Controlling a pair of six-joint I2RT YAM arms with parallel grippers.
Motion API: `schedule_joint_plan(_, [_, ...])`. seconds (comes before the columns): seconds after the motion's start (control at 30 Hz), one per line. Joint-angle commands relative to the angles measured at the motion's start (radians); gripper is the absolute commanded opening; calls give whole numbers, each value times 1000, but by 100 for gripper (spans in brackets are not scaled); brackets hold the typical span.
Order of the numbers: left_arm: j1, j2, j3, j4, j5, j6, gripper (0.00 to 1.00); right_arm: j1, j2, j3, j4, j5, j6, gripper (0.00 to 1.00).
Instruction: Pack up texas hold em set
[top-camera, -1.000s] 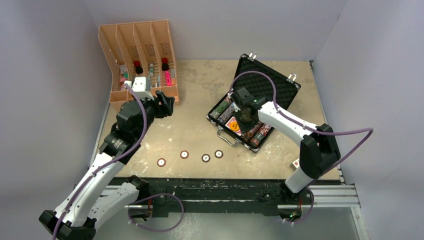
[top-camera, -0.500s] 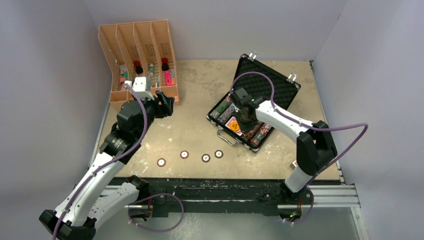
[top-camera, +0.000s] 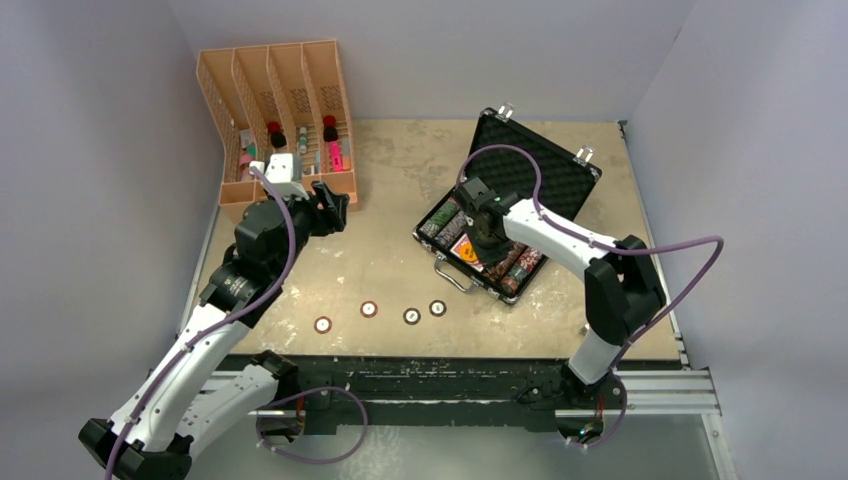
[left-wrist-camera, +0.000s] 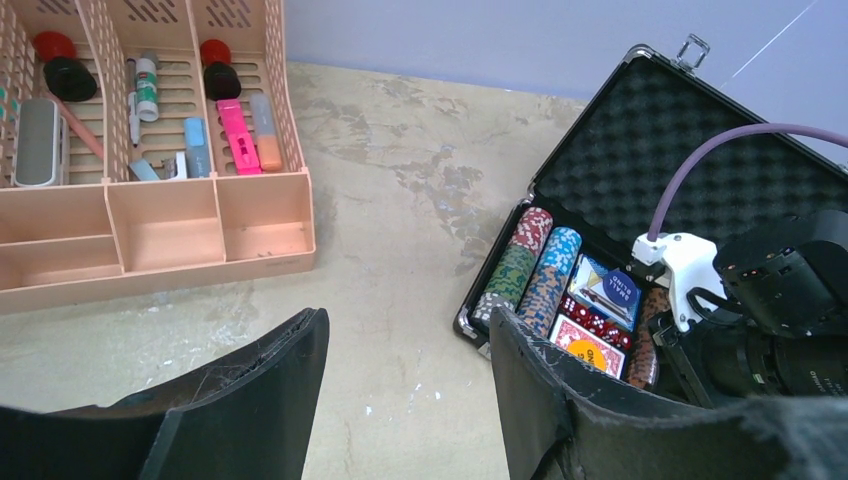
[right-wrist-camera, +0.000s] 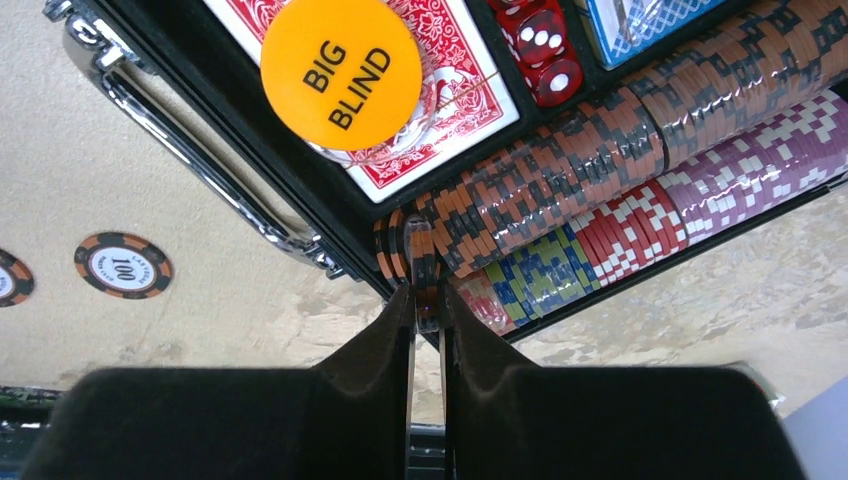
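Observation:
The black briefcase (top-camera: 545, 168) lies open at the table's right, its lid's foam (left-wrist-camera: 680, 150) facing up. Inside are rows of coloured chips (right-wrist-camera: 700, 170), red dice (right-wrist-camera: 545, 50), a red-backed deck (right-wrist-camera: 470, 100) and an orange "BIG BLIND" disc (right-wrist-camera: 340, 72). My right gripper (right-wrist-camera: 427, 300) points down at the near end of the orange-black row, shut on one orange-black chip (right-wrist-camera: 425, 265) held on edge against that row. Several loose chips (top-camera: 369, 309) lie on the table in front. My left gripper (left-wrist-camera: 405, 325) hangs open over bare table next to the rack, holding nothing.
An orange four-slot rack (top-camera: 275, 120) with bottles and pens stands at the back left. One loose chip (right-wrist-camera: 123, 265) lies just outside the case's silver handle (right-wrist-camera: 190, 150). A small white item (top-camera: 592, 326) sits by the right arm's base.
My right arm has drawn its elbow in and the gripper has shifted slightly back-left over the case. The left arm has not moved.

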Motion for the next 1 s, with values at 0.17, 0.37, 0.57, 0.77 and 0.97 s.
schedule_joint_plan(0.17, [1,1,10,21,-22,17,60,19,-2,76,-80,58,44,24])
schedule_joint_plan(0.37, [1,4,10,22,-19,15,60,20,-5,94,-95,58,84,26])
schedule_joint_plan(0.57, [1,-6,9,23,-31,-3,60,20,-63,98,78,51,128,24])
schedule_joint_plan(0.77, [1,-16,21,0,-118,-33,60,102,-118,31,283,-40,171,43])
schedule_joint_plan(0.97, [1,-18,17,-38,-187,-89,61,216,-74,-11,321,-13,282,58])
